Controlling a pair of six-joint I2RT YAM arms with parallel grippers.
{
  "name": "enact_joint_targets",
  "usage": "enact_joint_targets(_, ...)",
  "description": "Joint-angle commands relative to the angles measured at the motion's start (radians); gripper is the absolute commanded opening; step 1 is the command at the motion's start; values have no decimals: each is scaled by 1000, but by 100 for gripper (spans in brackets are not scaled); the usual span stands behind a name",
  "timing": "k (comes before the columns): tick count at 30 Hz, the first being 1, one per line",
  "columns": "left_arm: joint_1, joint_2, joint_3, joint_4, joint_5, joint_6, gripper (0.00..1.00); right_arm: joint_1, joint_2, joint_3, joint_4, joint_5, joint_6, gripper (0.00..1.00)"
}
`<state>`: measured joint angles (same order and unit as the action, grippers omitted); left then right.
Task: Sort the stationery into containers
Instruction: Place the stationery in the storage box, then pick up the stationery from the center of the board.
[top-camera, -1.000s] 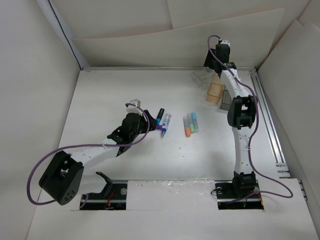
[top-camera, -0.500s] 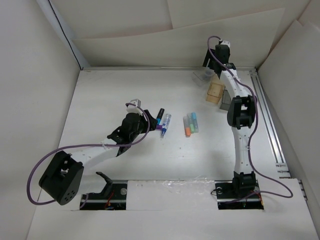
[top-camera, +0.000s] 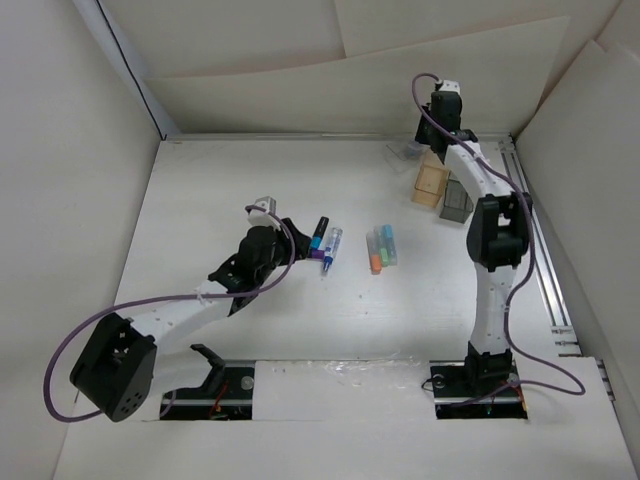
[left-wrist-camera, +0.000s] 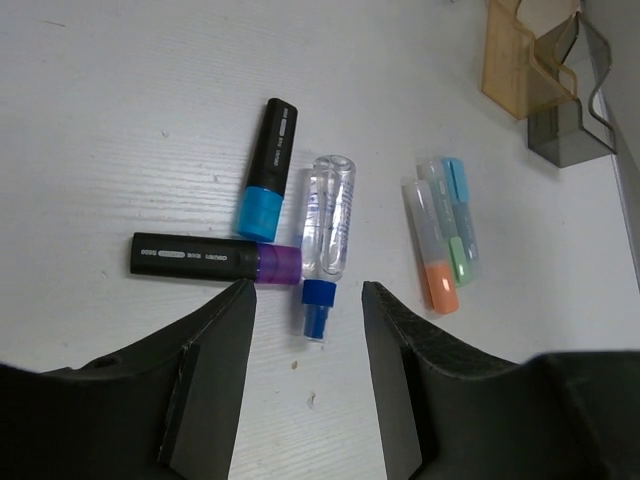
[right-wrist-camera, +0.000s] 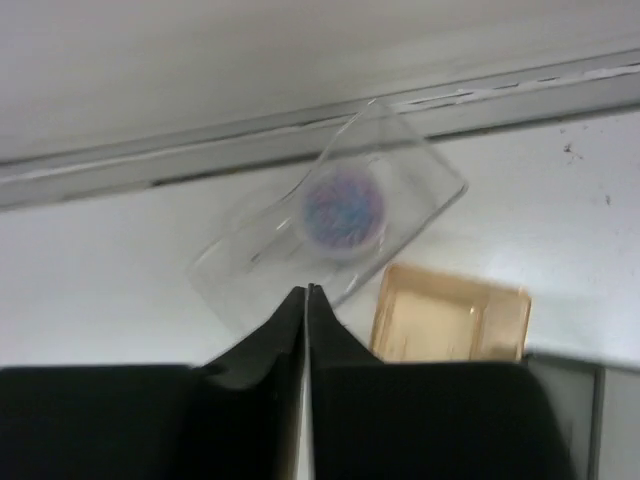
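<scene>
The right wrist view is soft all over — the clear cup (right-wrist-camera: 340, 215) is a hazy outline, and whether the closed fingers (right-wrist-camera: 270, 400) nip its near wall cannot be told (they also hide the near edge of the wooden box (right-wrist-camera: 450, 315)). The grey box (right-wrist-camera: 612, 410) shows only a sliver at that picture's edge, and from above the short sticks (top-camera: 381, 248) are small but look to be three.

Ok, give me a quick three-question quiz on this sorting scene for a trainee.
1. True or false: the wooden box already holds stationery.
2. Fill in: the left gripper hovers, jaws open, over the tip of the ___.
3. Which container's edge do the right gripper's shut fingertips meet?
Key: 1 false; 2 blue-white pen; 3 clear cup.
</scene>
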<state>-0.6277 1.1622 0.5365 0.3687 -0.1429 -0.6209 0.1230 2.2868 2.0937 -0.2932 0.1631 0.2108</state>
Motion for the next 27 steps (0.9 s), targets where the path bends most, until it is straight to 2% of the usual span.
enact_joint_targets(1, 2, -29, 26, -45, -55, -34, 43, 96, -248, -160, 121, -40, -24, 0)
enact_joint_targets(3, 11, -38, 26, -66, -76, -48, 42, 162, -324, -329, 140, -82, -8, 0)
enact_joint_targets(7, 11, -58, 17, -106, -86, -66, 41, 300, -481, -550, 140, -93, 2, 1)
enact_joint_targets(9, 11, -68, 17, -122, -96, -66, 39, 360, -519, -624, 140, -76, 28, 27)
enact_joint_targets(10, 11, -97, 5, -122, -96, -66, 39, 374, -538, -680, 128, -100, 48, 43)
enact_joint_targets(11, 11, -107, -13, -122, -96, -66, 39, 383, -568, -707, 127, -129, 62, 68)
enact_joint_targets(13, 11, -127, -26, -113, -107, -66, 39, 415, -596, -759, 118, -169, 85, 80)
enact_joint_targets(17, 11, -151, -35, -88, -97, -43, 41, 515, -619, -851, 100, -123, 121, 82)
enact_joint_targets(20, 11, -151, -46, -65, -67, -33, 41, 572, -550, -851, 78, -97, 159, 82)
enact_joint_targets(25, 11, -142, -66, -36, -14, -33, 41, 581, -482, -816, 134, -108, 219, 82)
enact_joint_targets(27, 11, -154, -78, -25, -4, -33, 41, 581, -455, -791, 134, -90, 229, 79)
